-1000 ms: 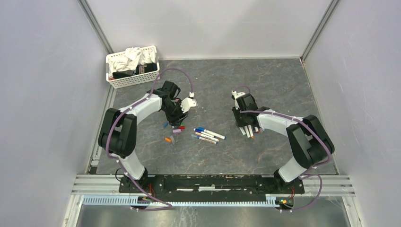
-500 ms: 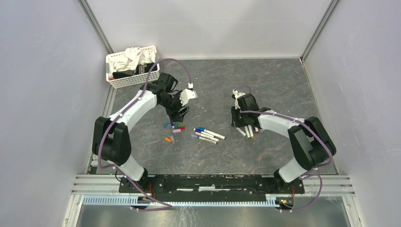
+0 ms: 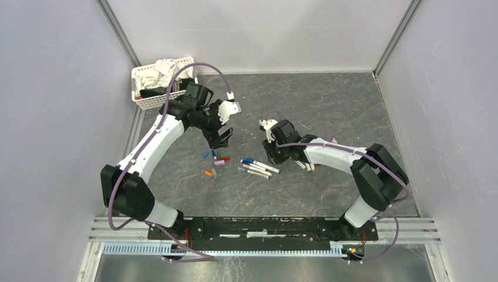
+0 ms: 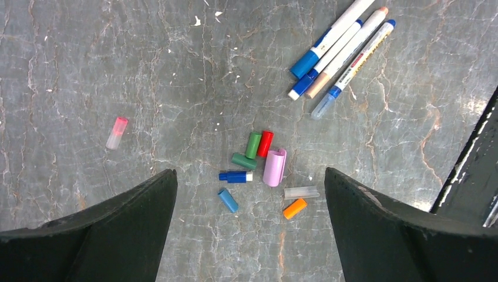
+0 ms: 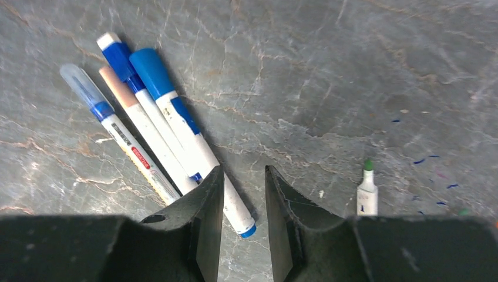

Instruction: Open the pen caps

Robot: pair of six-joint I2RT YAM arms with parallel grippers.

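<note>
Grey, veined stone-look tabletop (image 3: pixel 346 111) floored a booth of pale walls (image 3: pixel 59 88), and a white plastic lattice basket (image 3: pixel 157 101) of crumpled cloths sat in the far-left corner. Up high hung the left gripper (image 4: pixel 248 173), fingers spread wide and holding nothing, right above the loose stubby plastic pen caps (image 4: pixel 243 160). Nine caps showed there: two green, two blue, one red, one purple, one orange, one clear, and a pink cap (image 4: pixel 116 131) well apart. Near the cluster lay four long white capped pens (image 5: pixel 147 123), side by side. Low over those sat the right gripper (image 5: pixel 242 176), fingers narrowly parted and empty, one barrel's end showing in the gap. One white barrel with a bare green tip (image 5: pixel 367 191) lay apart.
</note>
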